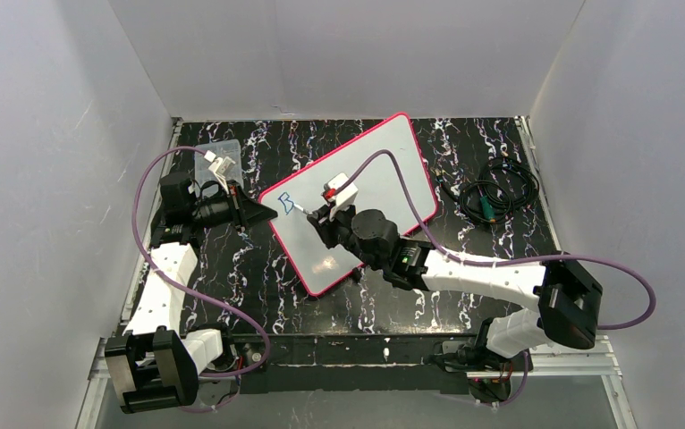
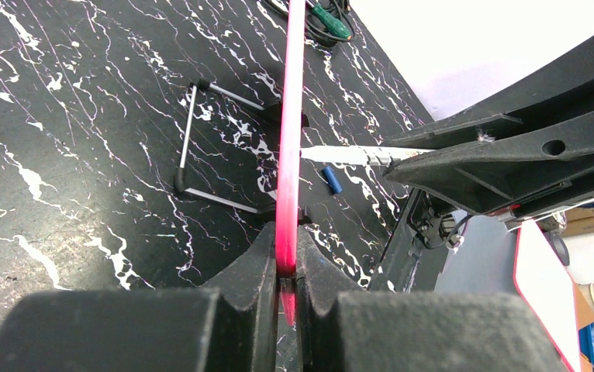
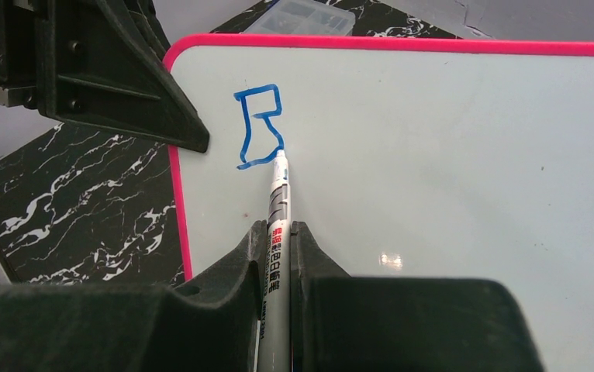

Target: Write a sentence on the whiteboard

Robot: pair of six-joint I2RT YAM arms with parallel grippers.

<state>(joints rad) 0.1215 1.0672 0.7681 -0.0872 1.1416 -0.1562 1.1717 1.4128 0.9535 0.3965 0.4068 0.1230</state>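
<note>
Black fingers of the right gripper [image 3: 278, 232] fill the bottom of the right wrist view. They are closed tight on a silver marker [image 3: 278, 198].

Biggest of all is the whiteboard [image 1: 317, 246]. It sits in the middle of the top view, on the black marbled table [image 1: 366, 313]. Its long side runs from the lower left to the upper right of that picture. Its white face looks up at the top camera. The left gripper [image 2: 286, 240] is closed on the pink rim at the board's left end, so I think the board cannot slide.

Next comes the marker, long and thin. In the right wrist view it runs straight up the picture. Its tip touches the board at the lower right of the blue writing.

Smallest is the sentence [image 3: 257, 91]. It is only one boxy blue B so far, near the upper left corner of the board in the right wrist view.

To write well, I think the next letter should start just right of the B, at the same height. The tip should press softly and move along the board's long side. The letters should be small, so all the words fit. The left gripper should hold firm all the while.
</note>
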